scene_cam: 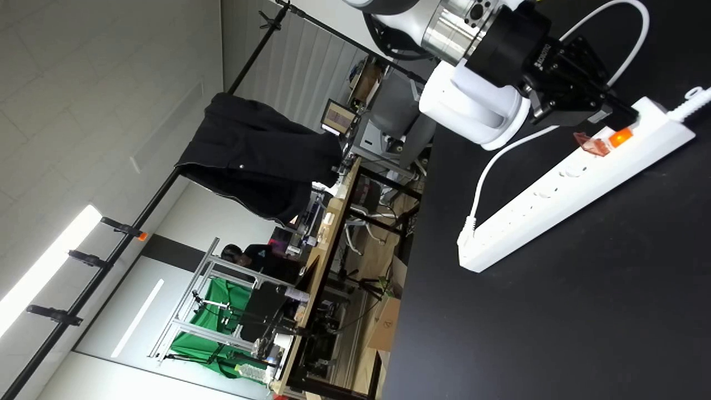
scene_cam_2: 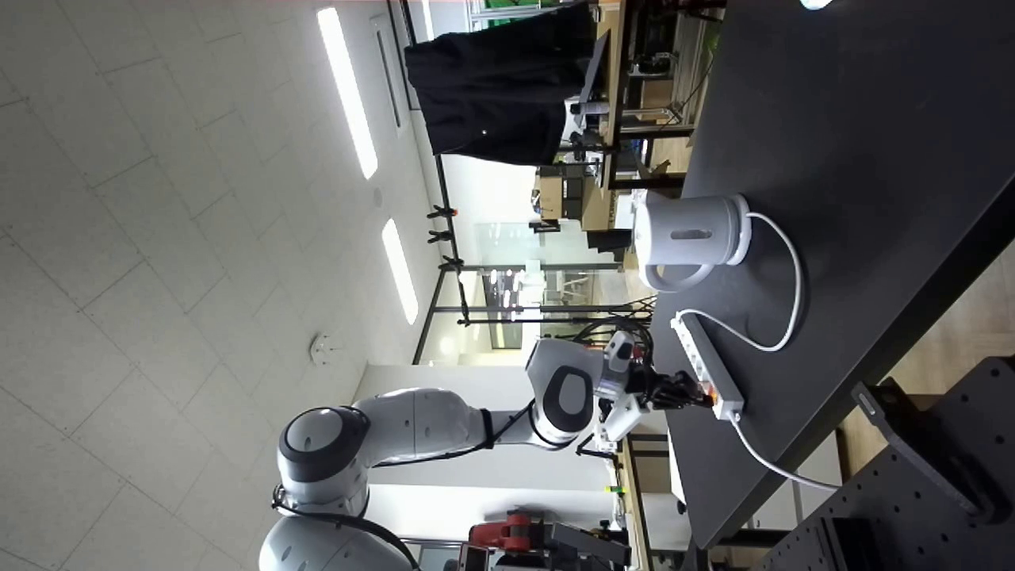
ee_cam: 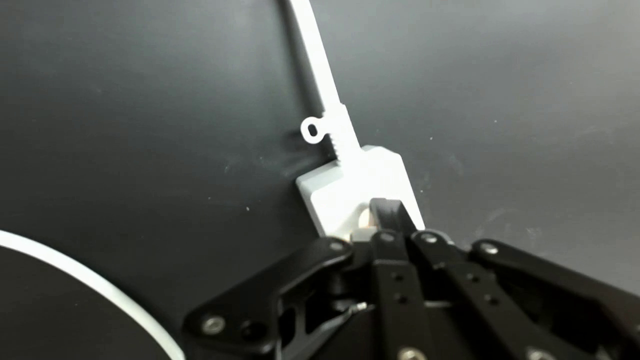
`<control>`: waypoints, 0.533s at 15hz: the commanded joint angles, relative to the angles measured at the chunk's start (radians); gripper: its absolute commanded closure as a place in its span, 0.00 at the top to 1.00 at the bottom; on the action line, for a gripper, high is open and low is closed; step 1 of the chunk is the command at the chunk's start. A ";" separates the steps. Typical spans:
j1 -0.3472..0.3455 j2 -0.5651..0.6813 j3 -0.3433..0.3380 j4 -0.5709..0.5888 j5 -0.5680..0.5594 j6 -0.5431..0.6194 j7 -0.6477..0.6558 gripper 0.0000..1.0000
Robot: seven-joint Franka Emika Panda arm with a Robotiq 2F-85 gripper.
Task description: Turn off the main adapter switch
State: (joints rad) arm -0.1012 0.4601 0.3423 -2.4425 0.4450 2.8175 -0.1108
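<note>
Gripper [scene_cam: 623, 118] has its fingers [ee_cam: 393, 215] together, tips right down by the orange switch [scene_cam: 620, 137] at one end of the white power strip [scene_cam: 566, 191], can't tell if they're touching it. White kettle [scene_cam_2: 718, 226] is plugged in at the other end.

You're running one arm [scene_cam_2: 432, 420] and one gripper [scene_cam: 623, 118] here. You're looking at one strip [scene_cam: 577, 186], one orange switch [scene_cam: 620, 137] on it, one kettle [scene_cam_2: 690, 218] and two white cords [scene_cam_2: 798, 285], plus one black table [scene_cam: 527, 333]. Further back, in an exterior view, you're getting three clamps [scene_cam: 88, 258] lining up in a row, one dark garment [scene_cam: 255, 153] hanging and one person [scene_cam: 239, 254].
</note>
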 commanded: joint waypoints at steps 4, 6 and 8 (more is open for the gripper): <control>0.096 -0.040 -0.117 -0.023 -0.191 -0.025 0.019 0.00; 0.132 -0.046 -0.155 -0.021 -0.281 -0.045 0.014 0.00; 0.161 -0.050 -0.181 -0.017 -0.344 -0.048 0.018 0.00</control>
State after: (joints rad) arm 0.0100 0.4522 0.2076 -2.4484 0.1828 2.8004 -0.1125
